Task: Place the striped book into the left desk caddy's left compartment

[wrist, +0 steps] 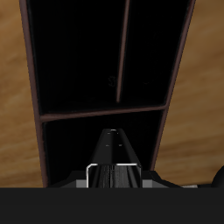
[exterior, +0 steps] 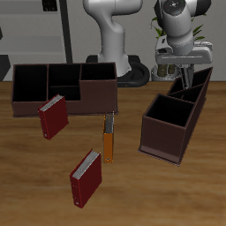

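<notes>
1. The striped book (wrist: 112,162) sits clamped in the gripper (exterior: 181,75), hanging on end.
2. The book hangs over the right desk caddy, above its slanted rear sections, near the table's back edge.

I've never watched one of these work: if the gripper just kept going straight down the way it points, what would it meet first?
Most likely the right desk caddy: the gripper hangs above its tall slanted sections, holding the striped book end-down. The book would enter a dark compartment first; which one, and how deep, I cannot tell.
</notes>
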Tool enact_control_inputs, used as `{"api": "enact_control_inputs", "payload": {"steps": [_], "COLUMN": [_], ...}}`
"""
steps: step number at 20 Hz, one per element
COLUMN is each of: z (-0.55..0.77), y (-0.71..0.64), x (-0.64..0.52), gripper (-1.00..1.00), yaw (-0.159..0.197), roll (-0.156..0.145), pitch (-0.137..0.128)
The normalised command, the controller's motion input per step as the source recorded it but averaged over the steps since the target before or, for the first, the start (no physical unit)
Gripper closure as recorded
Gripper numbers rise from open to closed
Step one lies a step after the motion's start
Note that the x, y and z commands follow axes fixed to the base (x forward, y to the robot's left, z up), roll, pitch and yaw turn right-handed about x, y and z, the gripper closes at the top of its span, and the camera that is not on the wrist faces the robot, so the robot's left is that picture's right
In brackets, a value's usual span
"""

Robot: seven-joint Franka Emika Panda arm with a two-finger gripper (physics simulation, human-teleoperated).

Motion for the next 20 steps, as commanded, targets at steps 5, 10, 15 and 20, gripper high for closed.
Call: {"api": "enact_control_inputs", "payload": {"steps": [5, 10, 15, 20], "z": [0.11, -0.13, 0.08, 0.07], "y": [0.01, -0.04, 0.02, 0.01], "x": [-0.03, 0.17, -0.05, 0.02], "gripper": [1.00, 1.00, 1.00, 1.00], "yaw": [0.021, 0.017, 0.028, 0.036], "roll": [0.011, -0.033, 0.004, 0.003], "pitch": [-0.040, 0.016, -0.043, -0.032]}}
